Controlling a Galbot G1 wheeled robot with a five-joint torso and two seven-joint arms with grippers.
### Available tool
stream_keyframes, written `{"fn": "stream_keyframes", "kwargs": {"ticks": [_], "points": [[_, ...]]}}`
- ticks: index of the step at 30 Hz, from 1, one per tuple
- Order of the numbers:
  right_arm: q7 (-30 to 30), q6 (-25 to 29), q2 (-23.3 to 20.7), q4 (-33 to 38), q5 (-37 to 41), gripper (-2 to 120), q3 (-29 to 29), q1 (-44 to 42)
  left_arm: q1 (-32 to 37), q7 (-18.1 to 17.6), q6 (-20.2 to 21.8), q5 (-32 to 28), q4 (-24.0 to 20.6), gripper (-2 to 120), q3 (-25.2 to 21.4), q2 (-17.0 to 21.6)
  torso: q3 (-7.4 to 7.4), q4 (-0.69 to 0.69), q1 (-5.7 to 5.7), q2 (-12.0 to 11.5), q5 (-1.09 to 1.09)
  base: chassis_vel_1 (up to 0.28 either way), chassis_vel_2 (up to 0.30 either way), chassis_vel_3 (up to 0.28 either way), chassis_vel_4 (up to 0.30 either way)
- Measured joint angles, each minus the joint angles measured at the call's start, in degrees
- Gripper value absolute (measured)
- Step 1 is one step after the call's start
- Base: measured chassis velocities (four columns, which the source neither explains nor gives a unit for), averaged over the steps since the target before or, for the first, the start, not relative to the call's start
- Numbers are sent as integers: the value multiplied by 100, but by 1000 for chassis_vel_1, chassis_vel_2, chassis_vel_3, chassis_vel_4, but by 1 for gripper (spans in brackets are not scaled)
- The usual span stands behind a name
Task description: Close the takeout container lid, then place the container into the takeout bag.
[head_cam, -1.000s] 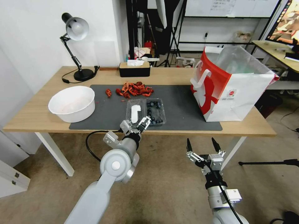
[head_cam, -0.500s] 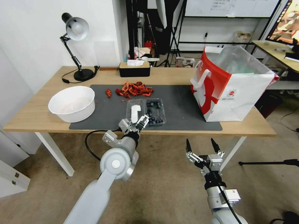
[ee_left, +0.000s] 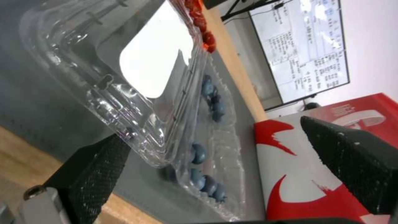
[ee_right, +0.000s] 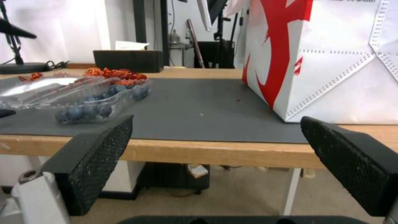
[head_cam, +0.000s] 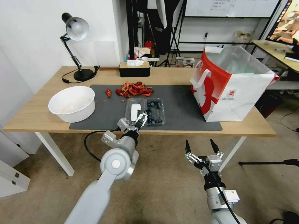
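Here the takeout bag (head_cam: 232, 88) stands open at the table's (head_cam: 40, 119) right end; the container (head_cam: 154, 111) lies on the mat; its lid (head_cam: 134, 111) tilts up, left end effector (head_cam: 134, 122) spread beneath; right end effector (head_cam: 201, 146) hangs open in front of the table

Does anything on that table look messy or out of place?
Yes. Loose red dried bits lie scattered on the dark mat, behind the container of blueberries, with one stray piece apart from the pile.

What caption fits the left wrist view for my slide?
Open left gripper at the raised takeout container lid, blueberries in the container beside it, takeout bag beyond.
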Motion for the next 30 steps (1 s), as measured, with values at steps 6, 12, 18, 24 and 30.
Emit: {"fn": "stream_keyframes", "kwargs": {"ticks": [6, 12, 18, 24, 30], "points": [[-3, 23, 12, -8, -23, 100, -11, -11, 70, 253, -46, 289, -43, 100, 32, 38, 0, 0, 0, 0, 0, 0, 0, 0, 0], [-5, 27, 16, -12, -34, 100, -18, -9, 151, 496, -96, 718, -44, 100, 125, 82, 0, 0, 0, 0, 0, 0, 0, 0, 0], [-10, 48, 23, -34, -53, 100, -25, -9, 203, 749, -190, 1130, -28, 100, 166, 123, 0, 0, 0, 0, 0, 0, 0, 0, 0], [-17, 68, 35, -52, -74, 100, -44, -8, 217, 930, -304, 1474, 18, 100, 198, 143, 0, 0, 0, 0, 0, 0, 0, 0, 0], [-19, 71, 44, -67, -83, 100, -62, -2, 207, 1120, -467, 1750, 83, 100, 199, 166, 0, 0, 0, 0, 0, 0, 0, 0, 0]]}}
